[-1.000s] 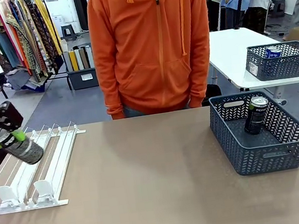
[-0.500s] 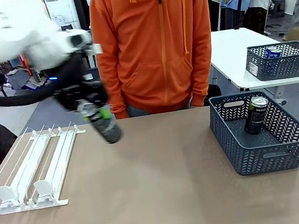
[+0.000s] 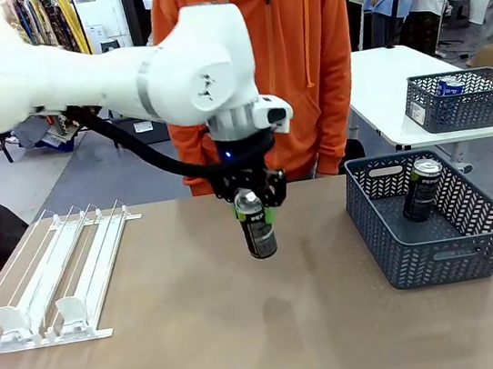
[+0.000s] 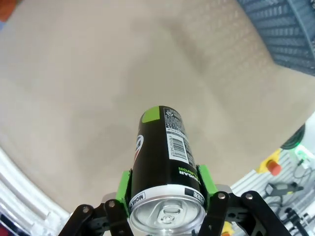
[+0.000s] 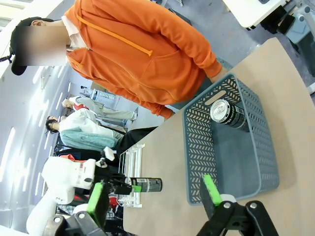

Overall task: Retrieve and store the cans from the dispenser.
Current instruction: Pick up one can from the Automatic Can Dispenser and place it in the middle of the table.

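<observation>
A dark can (image 3: 257,226) with a silver top hangs upright above the middle of the table, my left gripper (image 3: 251,200) shut on its upper end. In the left wrist view the can (image 4: 162,157) sits between the green pads (image 4: 124,189). A second dark can (image 3: 422,189) leans inside the grey mesh basket (image 3: 432,259) at the right. The white dispenser (image 3: 57,275) lies at the left, its lanes bare. My right gripper (image 5: 154,192) is open and holds nothing; it looks at the basket (image 5: 197,147), the can in it (image 5: 227,113) and the held can (image 5: 146,185).
A person in an orange hoodie (image 3: 258,73) stands at the far edge, just behind the left arm. A white table behind at the right carries another mesh basket (image 3: 465,103) with a blue can. Bare tabletop lies between the held can and the basket.
My left arm has swung from over the dispenser at the left to the middle of the table, carrying the can rightward. The can has turned from tilted to upright.
</observation>
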### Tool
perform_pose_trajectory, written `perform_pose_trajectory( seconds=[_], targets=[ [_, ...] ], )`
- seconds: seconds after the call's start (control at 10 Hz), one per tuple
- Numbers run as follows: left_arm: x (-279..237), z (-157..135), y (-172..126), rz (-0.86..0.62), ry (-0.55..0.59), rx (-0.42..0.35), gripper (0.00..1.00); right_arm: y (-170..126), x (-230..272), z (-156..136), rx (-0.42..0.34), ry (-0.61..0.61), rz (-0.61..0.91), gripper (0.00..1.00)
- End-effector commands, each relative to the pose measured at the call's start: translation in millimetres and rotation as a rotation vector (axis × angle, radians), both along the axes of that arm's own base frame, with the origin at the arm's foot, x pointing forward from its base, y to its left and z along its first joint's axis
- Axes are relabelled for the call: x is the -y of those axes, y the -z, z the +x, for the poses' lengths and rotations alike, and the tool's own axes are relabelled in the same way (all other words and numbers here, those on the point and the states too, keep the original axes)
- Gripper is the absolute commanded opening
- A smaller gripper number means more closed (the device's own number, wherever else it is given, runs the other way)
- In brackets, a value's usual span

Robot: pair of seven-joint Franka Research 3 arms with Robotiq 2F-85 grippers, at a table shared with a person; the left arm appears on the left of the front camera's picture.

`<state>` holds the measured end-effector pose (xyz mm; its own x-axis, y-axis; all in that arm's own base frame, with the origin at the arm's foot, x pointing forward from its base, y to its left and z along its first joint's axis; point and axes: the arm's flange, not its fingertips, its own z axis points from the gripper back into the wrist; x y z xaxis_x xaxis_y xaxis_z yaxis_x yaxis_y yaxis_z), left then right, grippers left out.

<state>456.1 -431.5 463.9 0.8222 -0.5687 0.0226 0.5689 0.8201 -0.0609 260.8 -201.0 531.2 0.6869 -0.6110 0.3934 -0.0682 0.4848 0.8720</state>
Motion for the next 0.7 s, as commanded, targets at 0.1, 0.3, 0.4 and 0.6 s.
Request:
perform_pose_trajectory(
  seconds=[0.1, 0.3, 0.4, 0.6],
  targets=[
    [-5, -16, 35, 0.093, 0.173, 0.036, 0.00, 0, 0, 4, 0.044, 0.002, 0.009, 1.00],
    [-17, -19, 52, 0.177, 0.228, 0.076, 0.00, 0, 0, 4, 0.044, 0.002, 0.009, 1.00],
    [-19, -24, 55, 0.199, 0.253, 0.048, 0.00, 0, 0, 4, 0.044, 0.002, 0.009, 1.00],
    [-18, -20, 58, 0.186, 0.261, 0.017, 0.00, 0, 0, 4, 0.044, 0.002, 0.009, 1.00]
  ],
)
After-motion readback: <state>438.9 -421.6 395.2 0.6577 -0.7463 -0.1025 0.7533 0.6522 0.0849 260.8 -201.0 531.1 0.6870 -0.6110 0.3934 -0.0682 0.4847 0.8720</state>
